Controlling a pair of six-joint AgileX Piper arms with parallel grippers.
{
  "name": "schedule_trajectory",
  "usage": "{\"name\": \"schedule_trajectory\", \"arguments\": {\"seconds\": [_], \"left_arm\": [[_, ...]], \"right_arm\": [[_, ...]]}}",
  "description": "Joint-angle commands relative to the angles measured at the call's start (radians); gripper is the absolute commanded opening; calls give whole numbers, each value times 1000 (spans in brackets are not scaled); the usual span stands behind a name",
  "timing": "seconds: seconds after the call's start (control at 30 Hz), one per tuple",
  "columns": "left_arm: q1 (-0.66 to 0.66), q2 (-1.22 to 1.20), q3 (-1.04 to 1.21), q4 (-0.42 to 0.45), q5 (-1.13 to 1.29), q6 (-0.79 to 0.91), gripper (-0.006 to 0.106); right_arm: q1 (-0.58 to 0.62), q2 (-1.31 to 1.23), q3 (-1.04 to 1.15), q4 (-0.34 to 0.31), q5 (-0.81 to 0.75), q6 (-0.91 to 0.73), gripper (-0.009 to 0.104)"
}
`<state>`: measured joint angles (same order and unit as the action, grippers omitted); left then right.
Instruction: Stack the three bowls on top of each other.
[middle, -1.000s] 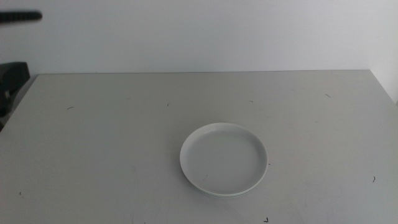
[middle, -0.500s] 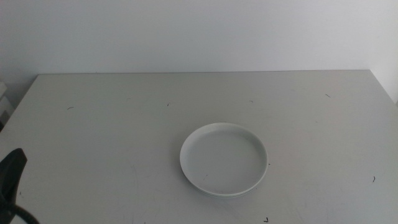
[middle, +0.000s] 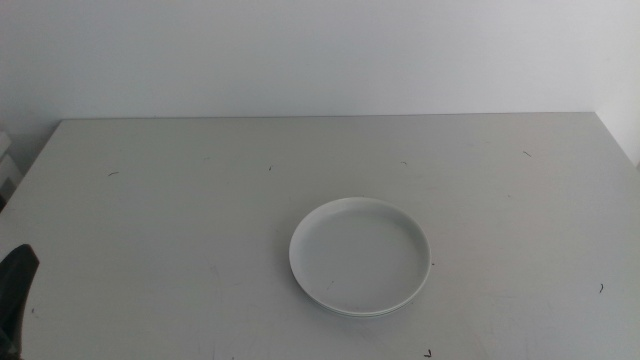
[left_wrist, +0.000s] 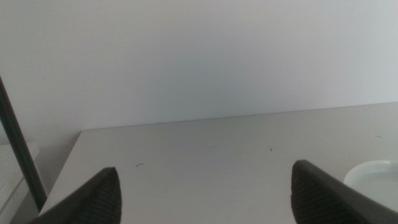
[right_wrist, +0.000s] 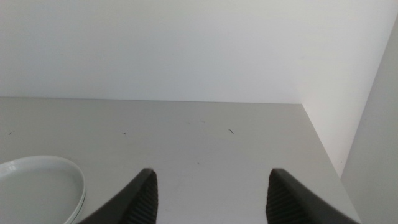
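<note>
Scuffed grey table (middle: 180, 230) against white wall (middle: 320, 50), stacked bowls (middle: 360, 255), both grippers' fingers spread

My left end effector (left_wrist: 202, 193): two dark, near-black jaws with wedge-shaped tips, fine ribbing on the inner faces. Right end effector (right_wrist: 211, 194): same matte black pair, ribbed grip texture clearer. No cables or markings visible to me.

One stack of bowls (middle: 360, 256) with only the white top bowl clearly seen, one grey table (middle: 180, 230), two grippers, left gripper (left_wrist: 205, 190), right gripper (right_wrist: 211, 193)
</note>
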<state>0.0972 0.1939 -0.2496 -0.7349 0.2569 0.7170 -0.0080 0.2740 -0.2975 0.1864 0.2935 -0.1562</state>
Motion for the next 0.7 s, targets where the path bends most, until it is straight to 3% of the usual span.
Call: {"name": "schedule_trajectory", "arguments": {"seconds": [0.0,0.3,0.5,0.67], "left_arm": [[2,9,-28,-30,-59,-5,105],[2,7,-2,-16,-102,-5,105],[2,-72,87,164,-204,-5,105],[2,-179,181,196,-204,-5,105]], "right_arm": [[-8,-46,14,-10,-79,-14,45],[-8,-270,243,-18,-89,-14,45],[-9,-311,318,-16,-120,-14,45],[-9,-311,319,-19,-137,-14,45]]}}
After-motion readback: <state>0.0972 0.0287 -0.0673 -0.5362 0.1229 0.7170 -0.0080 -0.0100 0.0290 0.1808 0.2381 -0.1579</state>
